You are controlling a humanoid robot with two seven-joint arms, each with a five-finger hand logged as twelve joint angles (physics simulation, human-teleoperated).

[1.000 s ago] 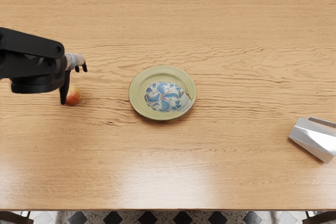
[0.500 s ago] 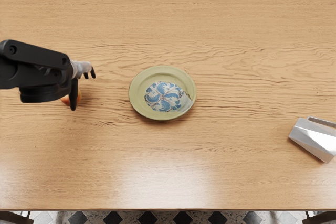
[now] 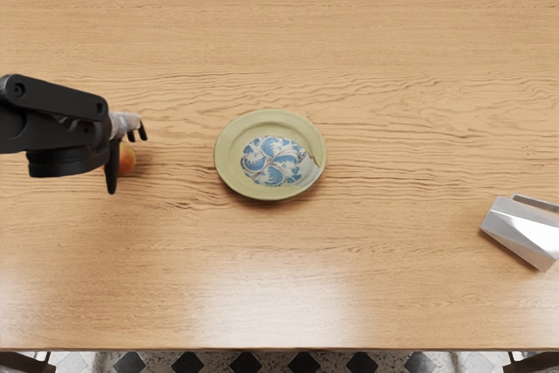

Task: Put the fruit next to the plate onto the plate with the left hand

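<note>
1. Table [image 3: 367, 58]: wood top with wavy lengthwise grain and a soft sheen toward the near edge. Far and near edges are both straight and both in view. It runs out of view left and right of the plate.

2. Left arm [image 3: 52, 124]: black, matte, blocky segments. It enters from the picture's left edge and lies well left of the plate, level with it.

3. Left hand [image 3: 120, 133]: grey at the wrist, dark at the tips, left of the plate. It sits over and against the fruit. Whether it grips the fruit or only hovers at it cannot be told.

4. Fruit [image 3: 128, 158]: 1 small round piece, orange-red with a yellow blush and smooth skin. It lies on the wood left of the plate, clear of the rim and partly hidden by the hand. It is not on the plate.

5. Plate [image 3: 229, 141]: 1 round glazed dish with a pale green rim and a blue-and-white swirl in the well. A strip of bare wood lies between it and the fruit. Wider bare wood lies behind, in front and to its right.

6. Metal object [image 3: 522, 229]: silvery, faceted, hard-edged. It rests on the table at the right edge, well right of the plate and nearer the front.

7. Floor [image 3: 188, 362]: black-and-white checks, seen below the table's near edge.
</note>
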